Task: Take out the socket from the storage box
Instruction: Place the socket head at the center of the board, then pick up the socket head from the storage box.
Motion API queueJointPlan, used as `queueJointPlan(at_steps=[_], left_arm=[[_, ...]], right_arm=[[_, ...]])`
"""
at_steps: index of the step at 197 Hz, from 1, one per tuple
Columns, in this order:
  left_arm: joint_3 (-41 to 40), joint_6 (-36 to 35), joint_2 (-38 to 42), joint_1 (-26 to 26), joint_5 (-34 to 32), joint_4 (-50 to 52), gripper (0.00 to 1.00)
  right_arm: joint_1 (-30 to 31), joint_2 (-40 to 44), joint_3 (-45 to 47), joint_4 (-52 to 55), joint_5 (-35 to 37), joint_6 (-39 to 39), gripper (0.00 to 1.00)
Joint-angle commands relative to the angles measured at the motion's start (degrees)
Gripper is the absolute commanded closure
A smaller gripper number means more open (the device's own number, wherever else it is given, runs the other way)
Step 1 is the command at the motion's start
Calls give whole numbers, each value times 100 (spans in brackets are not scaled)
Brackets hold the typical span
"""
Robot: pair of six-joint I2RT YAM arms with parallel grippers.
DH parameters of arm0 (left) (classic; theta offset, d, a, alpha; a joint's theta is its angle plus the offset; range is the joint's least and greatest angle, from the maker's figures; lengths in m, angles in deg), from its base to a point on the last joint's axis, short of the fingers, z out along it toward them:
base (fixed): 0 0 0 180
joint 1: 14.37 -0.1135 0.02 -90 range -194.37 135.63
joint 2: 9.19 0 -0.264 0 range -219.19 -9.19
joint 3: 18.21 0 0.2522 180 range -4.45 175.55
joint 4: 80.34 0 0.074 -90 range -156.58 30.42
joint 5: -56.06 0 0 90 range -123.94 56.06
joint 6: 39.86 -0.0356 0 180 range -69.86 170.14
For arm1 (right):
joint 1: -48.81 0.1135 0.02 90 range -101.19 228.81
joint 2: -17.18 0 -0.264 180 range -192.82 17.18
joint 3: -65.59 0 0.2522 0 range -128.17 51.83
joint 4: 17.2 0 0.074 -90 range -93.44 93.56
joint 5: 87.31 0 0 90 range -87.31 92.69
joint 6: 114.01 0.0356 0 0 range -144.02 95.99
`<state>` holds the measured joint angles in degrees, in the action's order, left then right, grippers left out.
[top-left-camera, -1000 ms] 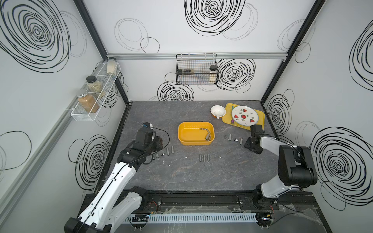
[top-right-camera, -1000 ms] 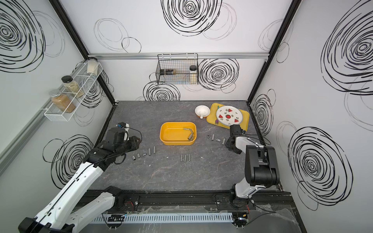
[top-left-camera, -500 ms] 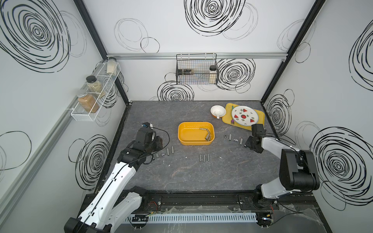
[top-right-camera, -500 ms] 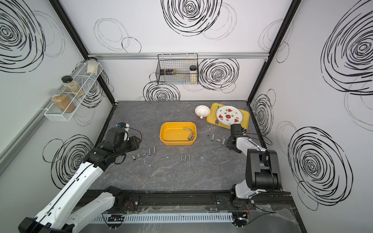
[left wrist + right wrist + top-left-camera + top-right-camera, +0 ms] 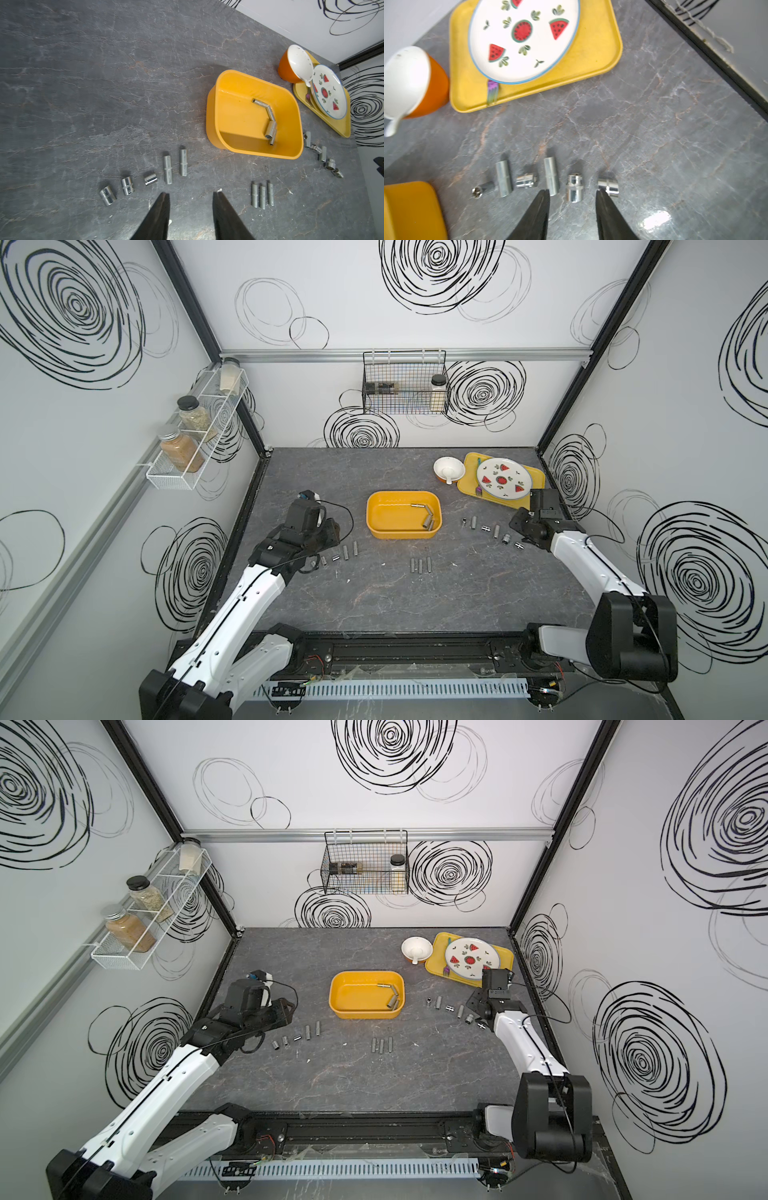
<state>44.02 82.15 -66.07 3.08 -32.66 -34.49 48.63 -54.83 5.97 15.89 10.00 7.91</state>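
— Sitting mid-table, the storage box (image 5: 399, 534) is holding a few sockets (image 5: 428, 519) at its right end.
— Far right, the tray (image 5: 537, 477) is carrying a plate (image 5: 503, 479). Left gripper (image 5: 190, 193) and right gripper (image 5: 571, 190) are hanging parted, empty, near loose sockets (image 5: 168, 172) on the grey table (image 5: 374, 605).

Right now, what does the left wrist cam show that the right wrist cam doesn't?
Left wrist only: the storage box interior with sockets inside, a row of five sockets, a trio of sockets. Both: the box (just a corner in right wrist), yellow tray, watermelon plate, bowl, socket row beside the tray.
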Motion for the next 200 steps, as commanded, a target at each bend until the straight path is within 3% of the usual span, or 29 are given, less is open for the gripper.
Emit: queueJointPlan(at_steps=[1,28,48,72,104,114,200], left_arm=[[474,543,-569,614,-216,-569,58],[1499,578,-1905,1585,-927,-761,58],[2605,184,-3232,1915,-1334,-556,60],[3882,-269,-4740,1898,-1111,-148,63],[4932,-935,-6018,1885,-113,-278,62],[5389,-1134,-6423,1893,-79,-57,62],[5896,-2482,-7323,1659,277,-329,61]], right_arm=[[280,183,-68,-209,-501,-55,60],[664,306,59,-326,-726,-45,60],[730,479,272,-499,-1008,-23,60],[732,774,558,-710,-1292,51,60],[738,986,557,-614,-1379,-9,60],[735,1022,574,-632,-1426,-9,60],[735,910,634,-758,-1787,-8,60]])
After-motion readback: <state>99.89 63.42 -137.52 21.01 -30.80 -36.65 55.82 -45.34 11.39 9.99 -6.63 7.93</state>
